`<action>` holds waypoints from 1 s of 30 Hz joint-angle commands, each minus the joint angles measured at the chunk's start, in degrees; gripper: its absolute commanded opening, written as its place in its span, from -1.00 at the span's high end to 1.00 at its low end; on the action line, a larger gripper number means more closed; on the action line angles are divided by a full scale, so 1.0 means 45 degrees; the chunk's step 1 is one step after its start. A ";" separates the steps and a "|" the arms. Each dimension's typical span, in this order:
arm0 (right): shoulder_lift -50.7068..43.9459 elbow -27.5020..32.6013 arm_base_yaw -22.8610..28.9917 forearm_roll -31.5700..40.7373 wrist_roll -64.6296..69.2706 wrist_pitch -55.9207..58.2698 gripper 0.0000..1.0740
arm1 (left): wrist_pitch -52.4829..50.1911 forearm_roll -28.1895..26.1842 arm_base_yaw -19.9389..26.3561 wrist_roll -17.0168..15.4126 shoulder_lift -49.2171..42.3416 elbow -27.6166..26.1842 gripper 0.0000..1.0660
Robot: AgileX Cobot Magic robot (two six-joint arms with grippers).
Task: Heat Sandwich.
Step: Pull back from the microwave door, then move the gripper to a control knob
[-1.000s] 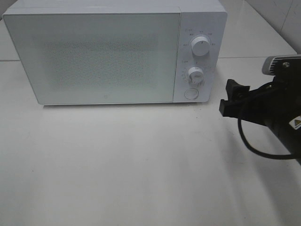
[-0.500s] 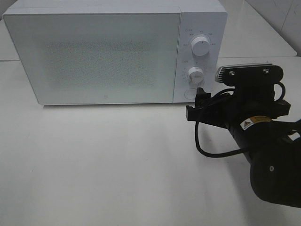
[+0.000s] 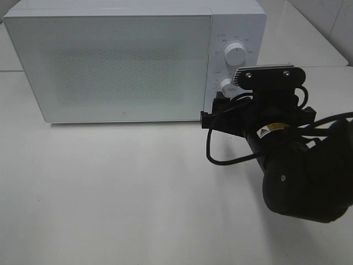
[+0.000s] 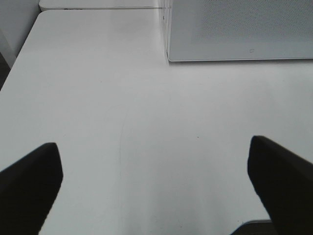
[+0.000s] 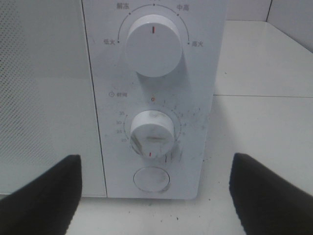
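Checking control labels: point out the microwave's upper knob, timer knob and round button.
upper knob [image 5: 153,46]: right wrist view, centre of its face, just below the red mark.
timer knob [image 5: 152,133]: right wrist view, centre of its face.
round button [image 5: 152,179]: right wrist view, middle of the button.

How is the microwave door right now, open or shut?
Shut. The microwave door lies flat across the front, its edge flush against the control panel, with no gap showing in the high view.

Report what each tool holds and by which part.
Nothing is held. The left tool is open over the table; the right tool is open, facing the microwave.
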 commanded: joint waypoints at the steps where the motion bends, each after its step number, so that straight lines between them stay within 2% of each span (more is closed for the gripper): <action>1: 0.0267 -0.0331 -0.0344 -0.0484 -0.0127 -0.0102 -0.46 | -0.0166 -0.0140 0.0000 0.0038 -0.0293 0.0013 -0.83; 9: 0.1120 -0.1362 -0.1286 -0.1451 -0.0025 0.0407 -0.42 | -0.0166 -0.0140 0.0000 0.0038 -0.0293 0.0013 -0.83; 18: 0.1986 -0.2330 -0.1846 -0.2152 0.0369 0.0929 -0.42 | -0.0166 -0.0140 0.0000 0.0038 -0.0293 0.0013 -0.83; 30: 0.2381 -0.3081 -0.2088 -0.2254 0.0547 0.1108 -0.42 | -0.0166 -0.0140 0.0000 0.0038 -0.0293 0.0013 -0.83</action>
